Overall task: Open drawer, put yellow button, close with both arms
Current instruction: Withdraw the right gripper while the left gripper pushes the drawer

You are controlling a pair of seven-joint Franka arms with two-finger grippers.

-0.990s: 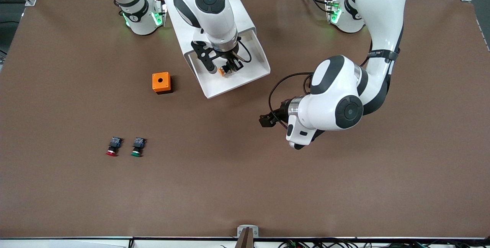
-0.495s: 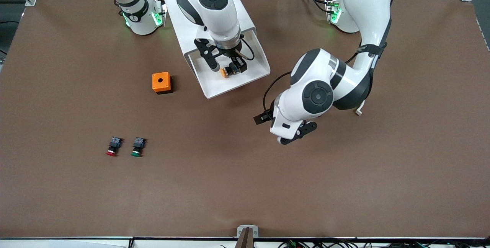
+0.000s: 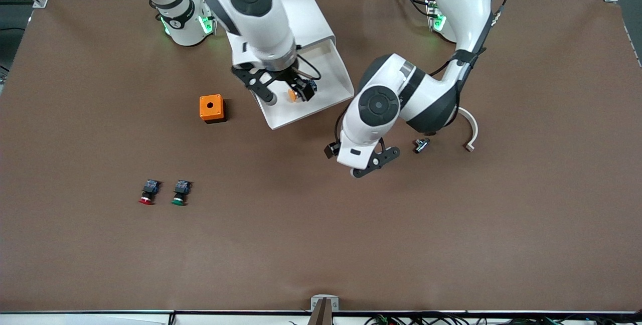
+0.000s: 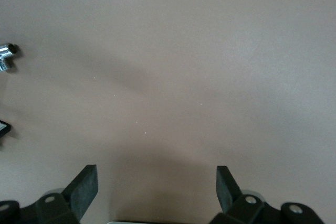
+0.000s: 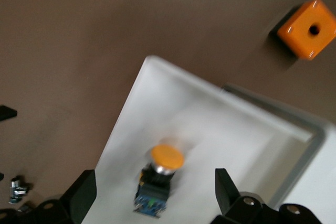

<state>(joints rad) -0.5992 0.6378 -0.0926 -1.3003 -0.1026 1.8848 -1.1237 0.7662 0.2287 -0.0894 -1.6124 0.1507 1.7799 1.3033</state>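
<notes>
The yellow button (image 5: 160,181) lies in the open drawer (image 3: 321,95), upper middle of the frame. The right claw (image 3: 286,93), fingers apart, hangs above it. The left claw (image 3: 351,162), also apart, is over the bench (image 3: 451,224) just below the drawer front, the nearer one to push it shut.

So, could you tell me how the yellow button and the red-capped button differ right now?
The yellow button lies in the open drawer under the open right gripper; the red-capped button lies on the bare table, nearer the front camera, beside a green-capped button. Their caps differ: yellow-orange against red. Both are small, with dark bodies, lying on their sides, and neither is held.
</notes>
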